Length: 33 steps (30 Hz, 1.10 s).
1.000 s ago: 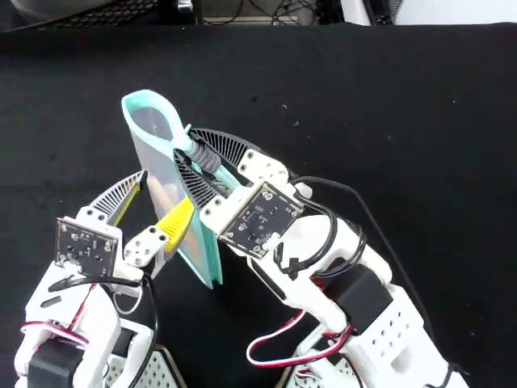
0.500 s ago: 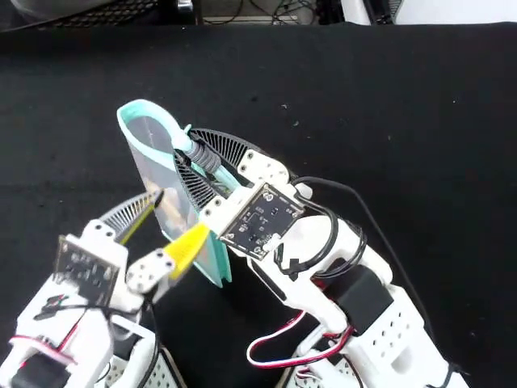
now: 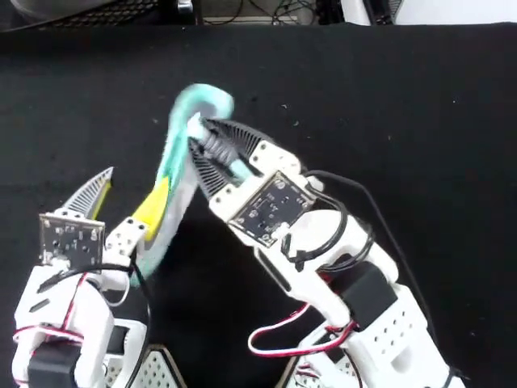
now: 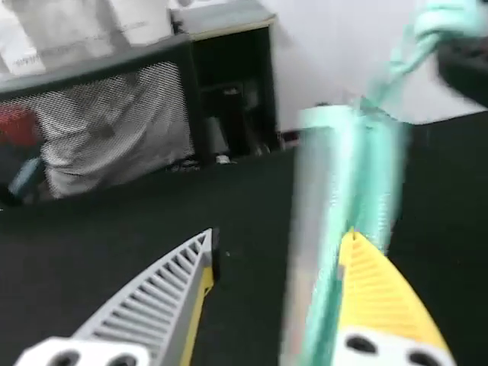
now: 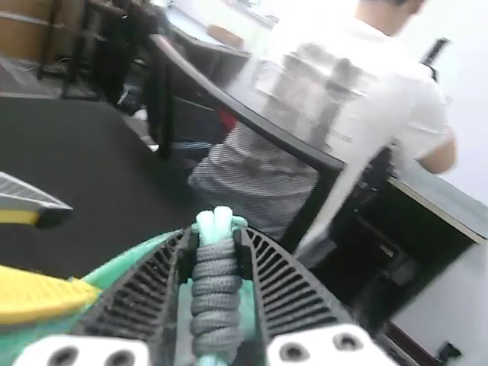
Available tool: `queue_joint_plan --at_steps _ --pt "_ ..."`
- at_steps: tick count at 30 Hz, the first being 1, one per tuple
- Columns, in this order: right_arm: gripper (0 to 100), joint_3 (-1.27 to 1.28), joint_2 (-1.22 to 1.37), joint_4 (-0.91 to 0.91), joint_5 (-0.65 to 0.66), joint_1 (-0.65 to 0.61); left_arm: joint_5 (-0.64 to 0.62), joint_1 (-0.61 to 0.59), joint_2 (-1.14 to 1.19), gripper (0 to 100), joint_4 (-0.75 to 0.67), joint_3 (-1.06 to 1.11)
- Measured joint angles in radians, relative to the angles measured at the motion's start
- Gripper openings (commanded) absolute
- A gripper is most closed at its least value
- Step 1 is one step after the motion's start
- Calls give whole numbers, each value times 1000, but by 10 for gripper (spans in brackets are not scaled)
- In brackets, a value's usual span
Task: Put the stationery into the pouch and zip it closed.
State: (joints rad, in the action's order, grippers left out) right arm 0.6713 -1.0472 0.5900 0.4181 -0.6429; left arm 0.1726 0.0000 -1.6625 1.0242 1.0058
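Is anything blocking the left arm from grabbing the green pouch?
Nothing visible does. The pouch is right beside the open left end effector, and the right end effector is shut on its grey cord.

Left claw spread wide, right claw clamped.

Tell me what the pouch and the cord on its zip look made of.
Pouch: probably soft plastic or coated fabric. It is mint green and curves limply along its length instead of holding flat.
Cord: grey braided textile with a matte finish. Woven strands show where the right hand pinches it.
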Motion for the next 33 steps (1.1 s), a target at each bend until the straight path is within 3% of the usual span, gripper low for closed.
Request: queue_joint_plan --at_steps 10,17,23,26,33 --pt "12 0 0 0 0 -84 3 -8 2 265 3 0" --pt "12 0 -2 0 0 -132 3 -9 2 266 175 -180" --pt "12 6 -2 -9 0 -160 3 164 0 265 301 -318" --pt "12 9 -2 -12 0 -173 3 262 0 264 296 -304" --pt "12 9 -2 -12 0 -170 3 224 2 264 127 -100"
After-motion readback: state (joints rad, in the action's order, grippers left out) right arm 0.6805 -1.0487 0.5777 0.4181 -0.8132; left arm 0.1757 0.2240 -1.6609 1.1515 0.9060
